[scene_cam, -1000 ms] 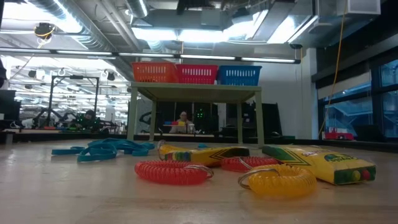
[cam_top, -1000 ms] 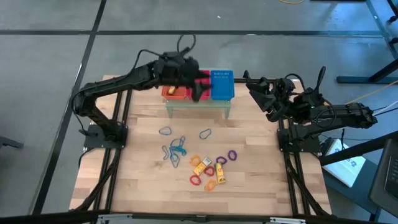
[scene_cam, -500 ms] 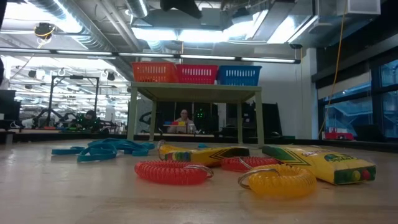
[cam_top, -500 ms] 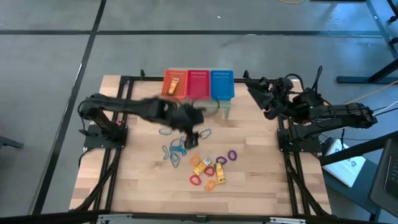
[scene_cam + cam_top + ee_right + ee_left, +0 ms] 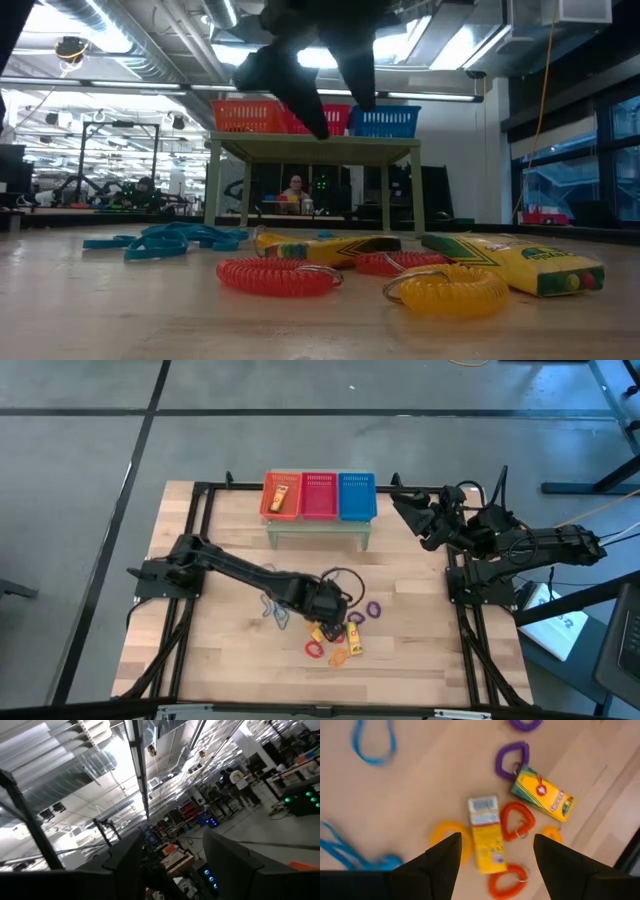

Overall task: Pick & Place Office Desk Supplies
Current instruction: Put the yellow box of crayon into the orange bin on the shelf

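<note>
- Over the middle of the pale wooden worktop, the left tool hangs with its two dark fingers spread wide and nothing between them, just above the cluster of supplies.
- Directly under it in the left wrist view lies a small yellow cardboard crayon box with a white label end; a red coiled plastic loop touches its side and a yellow-orange coiled loop sits just beside the other.
- To do this step well, I judge the tool should come straight down with the fingers across the box's narrow width, turning the wrist first if they do not line up, so neither tip catches a neighbouring coil.
- Closing low on the box, near its middle, should keep it from tipping; the light card may slide if one finger lands early.
- A second yellow crayon box with a green end lies near, with a purple coiled loop touching its corner; thin blue loops lie to the other side of the pile.
- The likely goal is the row of orange, red and blue mesh baskets on a small pale green stand at the worktop's far edge; the orange one already holds something yellow.
- The right tool waits near the right far corner, lifted, fingers apart and empty.
- The worktop is bare jointed timber on a black frame, on a grey floor.
- Beyond is an open workshop with ceiling ducts and strip lights; a person sits far behind the stand.
</note>
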